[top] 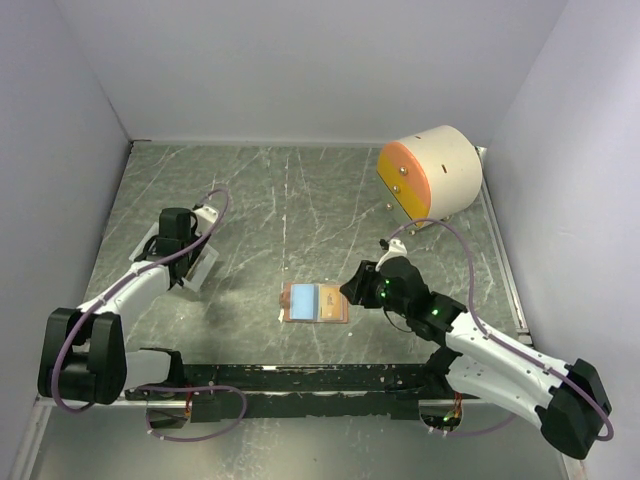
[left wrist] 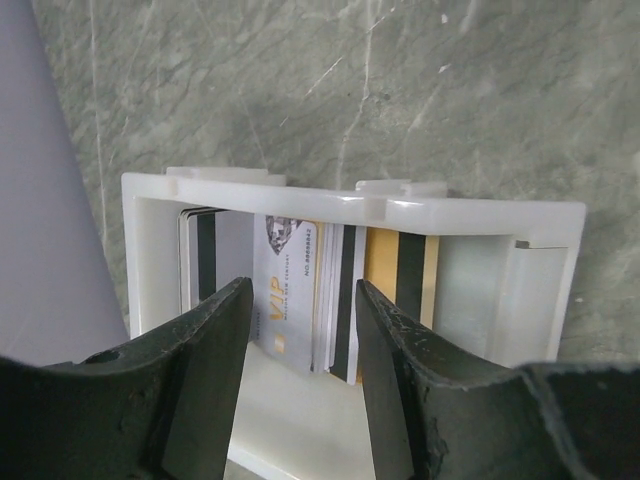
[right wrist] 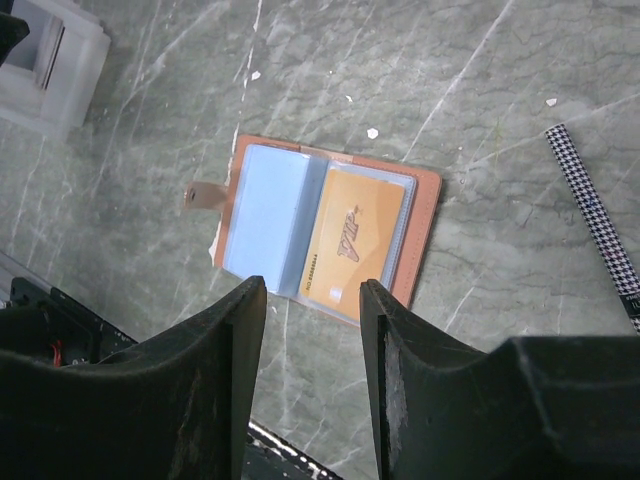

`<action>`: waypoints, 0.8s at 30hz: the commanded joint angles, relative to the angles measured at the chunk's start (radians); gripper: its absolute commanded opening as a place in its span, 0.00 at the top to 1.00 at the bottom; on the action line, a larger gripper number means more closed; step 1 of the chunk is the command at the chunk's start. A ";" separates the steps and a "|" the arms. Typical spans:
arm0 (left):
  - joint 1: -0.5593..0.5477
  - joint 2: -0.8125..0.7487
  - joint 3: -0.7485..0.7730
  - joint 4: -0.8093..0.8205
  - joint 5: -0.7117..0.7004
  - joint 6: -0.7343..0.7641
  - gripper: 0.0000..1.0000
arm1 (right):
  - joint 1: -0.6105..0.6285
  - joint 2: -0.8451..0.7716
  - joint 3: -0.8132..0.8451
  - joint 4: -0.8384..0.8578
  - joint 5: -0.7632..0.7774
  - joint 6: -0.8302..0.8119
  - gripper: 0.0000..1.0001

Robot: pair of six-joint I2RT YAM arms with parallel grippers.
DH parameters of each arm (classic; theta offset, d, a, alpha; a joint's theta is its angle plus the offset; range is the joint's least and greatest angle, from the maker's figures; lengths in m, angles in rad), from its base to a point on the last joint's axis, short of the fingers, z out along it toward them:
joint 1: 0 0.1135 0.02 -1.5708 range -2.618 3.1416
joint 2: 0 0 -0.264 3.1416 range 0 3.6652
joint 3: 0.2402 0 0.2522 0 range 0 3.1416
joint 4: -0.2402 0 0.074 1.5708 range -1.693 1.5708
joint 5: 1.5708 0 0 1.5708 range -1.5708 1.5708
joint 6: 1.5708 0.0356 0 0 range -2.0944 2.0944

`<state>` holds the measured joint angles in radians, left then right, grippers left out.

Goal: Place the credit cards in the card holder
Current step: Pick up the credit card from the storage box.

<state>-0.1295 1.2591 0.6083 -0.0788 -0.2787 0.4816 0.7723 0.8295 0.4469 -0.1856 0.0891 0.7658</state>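
The card holder (top: 345,305), salmon leather, lies open on the table's middle. In the right wrist view the holder (right wrist: 425,215) shows an orange card (right wrist: 355,240) in its right pocket and a light blue card (right wrist: 265,215) on its left. My right gripper (right wrist: 312,290) hovers open above its right edge, empty. More credit cards (left wrist: 290,290) stand on edge in a white tray (left wrist: 350,205). My left gripper (left wrist: 303,300) points into that tray, open, with the cards just beyond its fingertips and nothing held.
A big cream cylinder with an orange face (top: 430,172) lies at the back right. A black-and-white checkered strip (right wrist: 595,220) lies right of the holder. A black rail (top: 300,380) runs along the near edge. White walls enclose the table.
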 commanded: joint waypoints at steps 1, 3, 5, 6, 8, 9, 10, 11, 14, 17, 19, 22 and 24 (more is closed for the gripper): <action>0.012 0.005 -0.013 0.021 0.060 -0.009 0.43 | -0.011 0.016 -0.017 0.030 0.003 -0.017 0.57; 0.011 0.017 -0.025 0.029 0.046 0.005 0.43 | -0.014 0.025 -0.016 0.031 -0.002 -0.021 0.57; 0.012 0.023 -0.027 0.035 0.050 0.008 0.42 | -0.016 0.027 -0.013 0.029 -0.004 -0.026 0.57; 0.012 0.027 -0.029 0.035 0.053 0.012 0.42 | -0.020 0.027 -0.011 0.027 -0.003 -0.029 0.57; 0.012 0.036 -0.031 0.027 0.053 0.020 0.42 | -0.025 0.020 -0.008 0.021 -0.002 -0.032 0.57; 0.011 0.037 -0.033 0.026 0.055 0.023 0.42 | -0.029 0.015 -0.007 0.018 -0.002 -0.034 0.57; 0.012 0.035 -0.036 0.031 0.058 0.022 0.42 | -0.032 0.009 -0.007 0.016 -0.002 -0.033 0.57; 0.012 0.032 -0.042 0.040 0.062 0.023 0.42 | -0.034 0.002 -0.009 0.015 -0.002 -0.032 0.57; 0.011 0.043 -0.054 0.052 0.058 0.030 0.41 | -0.039 -0.012 -0.014 0.015 -0.005 -0.028 0.57; 0.012 0.062 -0.056 0.068 0.027 0.037 0.42 | -0.041 -0.021 -0.009 -0.001 -0.002 -0.031 0.57; 0.012 0.069 -0.057 0.082 0.012 0.043 0.42 | -0.044 -0.029 -0.008 -0.011 0.003 -0.033 0.57; 0.013 0.079 -0.056 0.098 -0.019 0.052 0.43 | -0.046 -0.044 -0.005 -0.025 0.010 -0.034 0.57; 0.013 0.087 -0.055 0.109 -0.041 0.059 0.44 | -0.046 -0.054 -0.005 -0.030 0.014 -0.033 0.57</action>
<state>-0.1280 1.3357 0.5594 -0.0341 -0.2687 0.5171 0.7338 0.8040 0.4465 -0.1970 0.0868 0.7460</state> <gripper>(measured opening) 0.569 0.430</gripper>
